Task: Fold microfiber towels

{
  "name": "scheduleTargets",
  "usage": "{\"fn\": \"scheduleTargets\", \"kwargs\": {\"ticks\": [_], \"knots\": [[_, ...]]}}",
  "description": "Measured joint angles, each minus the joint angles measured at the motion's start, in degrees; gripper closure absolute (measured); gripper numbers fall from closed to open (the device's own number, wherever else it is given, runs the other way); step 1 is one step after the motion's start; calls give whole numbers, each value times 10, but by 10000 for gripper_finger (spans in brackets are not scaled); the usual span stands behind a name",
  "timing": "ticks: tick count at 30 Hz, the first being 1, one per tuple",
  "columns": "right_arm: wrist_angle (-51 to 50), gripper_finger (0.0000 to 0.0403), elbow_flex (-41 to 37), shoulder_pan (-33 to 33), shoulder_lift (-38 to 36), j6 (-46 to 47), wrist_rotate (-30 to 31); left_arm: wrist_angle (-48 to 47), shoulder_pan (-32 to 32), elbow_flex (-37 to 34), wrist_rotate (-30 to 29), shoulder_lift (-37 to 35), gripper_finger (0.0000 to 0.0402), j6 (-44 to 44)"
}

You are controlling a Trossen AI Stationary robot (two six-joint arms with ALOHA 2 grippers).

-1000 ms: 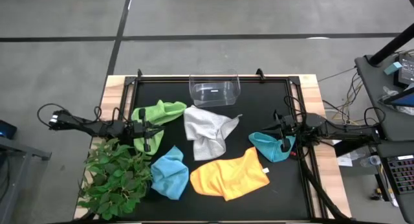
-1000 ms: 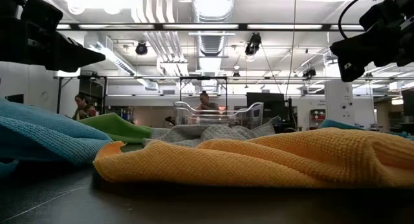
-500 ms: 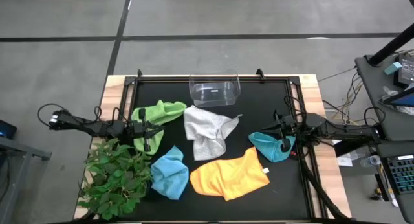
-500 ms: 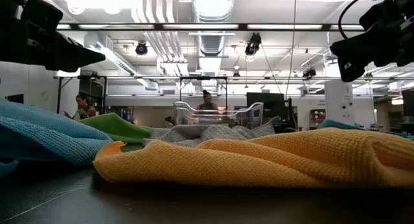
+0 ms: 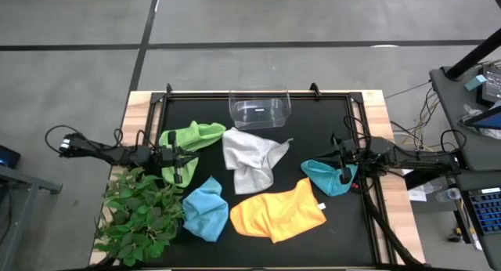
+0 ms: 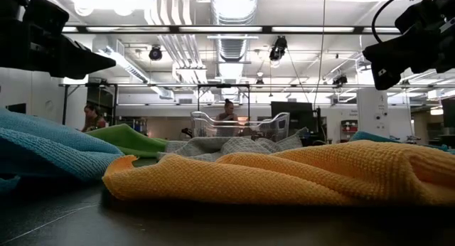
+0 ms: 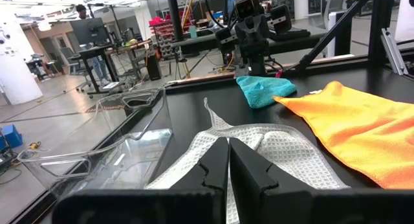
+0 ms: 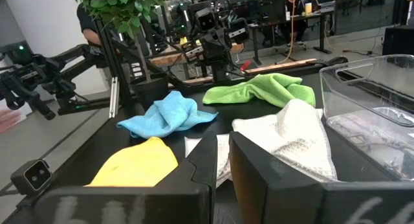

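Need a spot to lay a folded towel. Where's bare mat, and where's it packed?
Bare: the back corners either side of the bin, the strip between the grey towel and teal towel, and the front right corner past the orange towel. Packed: front left, where the blue towel meets the plant.

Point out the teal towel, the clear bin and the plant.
teal towel (image 5: 327,177): high view, middle of the bunched cloth.
clear bin (image 5: 259,108): high view, its transparent floor.
plant (image 5: 141,212): high view, centre of the foliage.
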Motion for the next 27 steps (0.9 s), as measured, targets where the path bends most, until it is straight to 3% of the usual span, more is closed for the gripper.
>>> {"fn": "scheduleTargets", "kwargs": {"ticks": [4, 9, 14, 20, 23, 27], "knots": [[0, 369, 0, 0, 0, 27, -1, 0, 0, 0, 0, 0, 402, 0], [3, 369, 0, 0, 0, 260, -1, 0, 0, 0, 0, 0, 402, 0], [4, 369, 0, 0, 0, 255, -1, 17, 0, 0, -17, 0, 402, -9], [3, 369, 0, 0, 1, 252, 0, 114, 0, 0, 43, 7, 402, -264], [1, 369, 0, 0, 2, 217, 19, 167, 0, 0, 43, 10, 402, -344], [2, 369, 0, 0, 2, 187, 72, 237, 0, 0, 47, 13, 402, -388]]}}
